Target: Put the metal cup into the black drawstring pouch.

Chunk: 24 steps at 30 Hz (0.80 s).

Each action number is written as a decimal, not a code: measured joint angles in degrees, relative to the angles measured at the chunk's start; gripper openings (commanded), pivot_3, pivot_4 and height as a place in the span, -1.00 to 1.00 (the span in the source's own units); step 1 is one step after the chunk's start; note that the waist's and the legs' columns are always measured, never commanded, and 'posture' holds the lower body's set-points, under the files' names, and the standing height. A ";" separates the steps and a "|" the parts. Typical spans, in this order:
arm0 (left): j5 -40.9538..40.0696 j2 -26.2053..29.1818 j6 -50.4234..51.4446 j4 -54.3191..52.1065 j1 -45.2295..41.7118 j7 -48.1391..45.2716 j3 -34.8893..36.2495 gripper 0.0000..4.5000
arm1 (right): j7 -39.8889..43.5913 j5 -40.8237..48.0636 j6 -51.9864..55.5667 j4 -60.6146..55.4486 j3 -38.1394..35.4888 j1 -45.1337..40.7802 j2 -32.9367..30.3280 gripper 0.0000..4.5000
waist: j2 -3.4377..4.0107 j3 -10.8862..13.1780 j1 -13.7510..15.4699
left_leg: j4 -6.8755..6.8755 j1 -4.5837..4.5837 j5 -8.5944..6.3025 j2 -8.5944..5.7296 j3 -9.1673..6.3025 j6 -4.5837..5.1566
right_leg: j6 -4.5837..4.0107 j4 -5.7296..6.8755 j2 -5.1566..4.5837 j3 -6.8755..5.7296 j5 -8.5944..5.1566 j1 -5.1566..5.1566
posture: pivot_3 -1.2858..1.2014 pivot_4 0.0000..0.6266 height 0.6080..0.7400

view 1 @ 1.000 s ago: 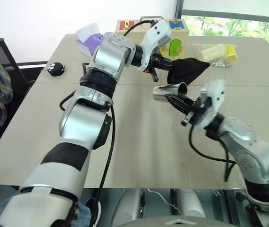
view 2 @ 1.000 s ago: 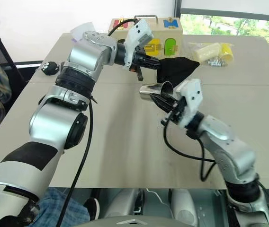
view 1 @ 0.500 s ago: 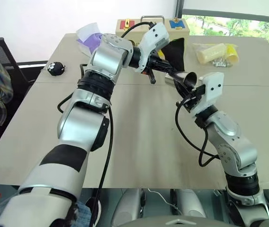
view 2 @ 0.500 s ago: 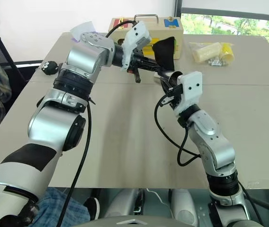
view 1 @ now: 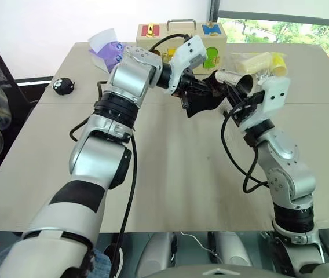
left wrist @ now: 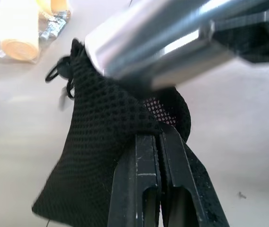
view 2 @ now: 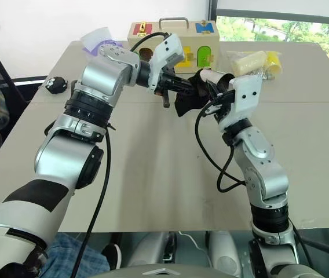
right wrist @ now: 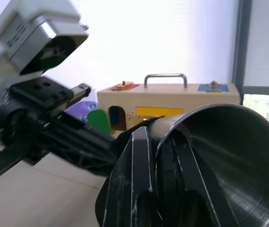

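The black drawstring pouch hangs above the table's far middle with my left gripper shut on its rim. In the left wrist view the black fingers pinch the mesh cloth of the pouch. The metal cup is a shiny steel tumbler, tilted, with my right gripper shut on its rim. One of the fingers is outside the rim and the other is inside. The cup lies right above the pouch's open mouth, still outside it.
At the table's far edge stands a wooden box with a metal handle. A pale yellow wrapped roll lies at the far right. A small black toy and a purple-white bag sit at the far left.
My right gripper has moved the cup and turned it up to the pouch. The pouch swung from stretched out sideways to hanging under my left gripper.
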 measured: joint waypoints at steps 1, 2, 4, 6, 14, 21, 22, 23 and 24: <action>-0.07 0.12 0.31 0.00 0.00 0.07 0.34 -1.00 | 1.09 -0.65 0.37 0.36 0.89 0.68 -1.68 -0.97 | 0.00 0.00 0.00 | 0.00 -0.01 0.00 0.00 0.00 0.00 | 0.00 -0.02 0.00 0.00 0.00 0.00 | 0.03 -0.52 0.54; -0.16 0.15 0.45 0.00 -0.02 0.15 0.67 -1.00 | 1.97 -1.25 0.69 0.61 1.63 1.17 -2.55 -0.97 | 0.00 0.00 -0.01 | 0.00 -0.01 0.00 0.00 0.01 0.00 | 0.00 -0.02 0.00 0.00 0.00 0.00 | 0.03 -0.52 0.54; -1.17 -0.16 1.47 -0.02 -0.03 0.35 1.23 -1.00 | 3.76 -1.53 1.10 1.24 3.73 1.74 -2.48 -0.97 | 0.00 0.00 -0.09 | 0.00 0.00 0.00 0.01 0.01 0.00 | 0.00 0.02 0.02 0.02 0.00 -0.02 | 0.03 -0.52 0.54; -1.75 -0.69 2.28 -0.03 -0.03 0.52 1.37 -1.00 | 4.68 -1.89 0.97 1.67 4.99 1.22 -2.50 -0.97 | 0.00 0.00 -0.11 | 0.00 0.01 0.00 0.02 0.00 0.00 | 0.00 0.05 0.03 0.02 0.00 -0.03 | 0.03 -0.52 0.54; -5.91 -0.15 10.46 -8.72 2.82 0.62 2.97 -1.00 | 2.47 -3.36 -5.58 11.47 2.34 -2.01 5.51 -0.97 | 0.00 0.00 -0.08 | -0.01 0.02 0.01 0.03 -0.02 -0.03 | 0.00 0.04 0.01 0.07 0.00 -0.04 | 0.03 -0.52 0.54; -8.48 0.05 15.65 -13.16 4.44 3.01 4.00 -1.00 | -3.39 8.02 -8.23 15.54 -6.96 -2.04 20.77 -0.97 | 0.02 0.00 -0.09 | -0.03 0.02 0.05 0.03 -0.05 -0.09 | -0.01 0.09 0.01 0.09 0.01 -0.08 | 0.03 -0.52 0.54; -9.03 -0.10 16.20 -13.85 4.57 2.96 3.80 -1.00 | -4.42 11.10 -8.85 15.93 -8.75 -2.24 20.91 -0.97 | 0.02 -0.01 0.05 | -0.04 0.03 0.05 0.00 -0.05 -0.09 | -0.01 0.08 -0.02 0.11 0.01 -0.06 | 0.03 -0.52 0.54; -9.13 0.03 16.60 -14.10 4.81 3.03 3.78 -1.00 | -4.99 13.99 -9.56 15.99 -10.74 -2.31 20.97 -0.97 | 0.02 -0.01 0.24 | -0.03 0.03 0.05 -0.02 -0.08 -0.09 | -0.01 0.05 -0.04 0.08 0.01 -0.04 | 0.03 -0.52 0.54; -9.14 0.35 16.82 -14.10 5.27 3.39 3.82 -1.00 | -5.34 16.90 -10.24 16.00 -12.44 -2.34 20.99 -0.97 | 0.03 -0.01 0.21 | -0.03 0.03 0.05 -0.04 -0.07 -0.09 | 0.00 0.04 -0.04 0.10 0.01 -0.04 | 0.03 -0.52 0.54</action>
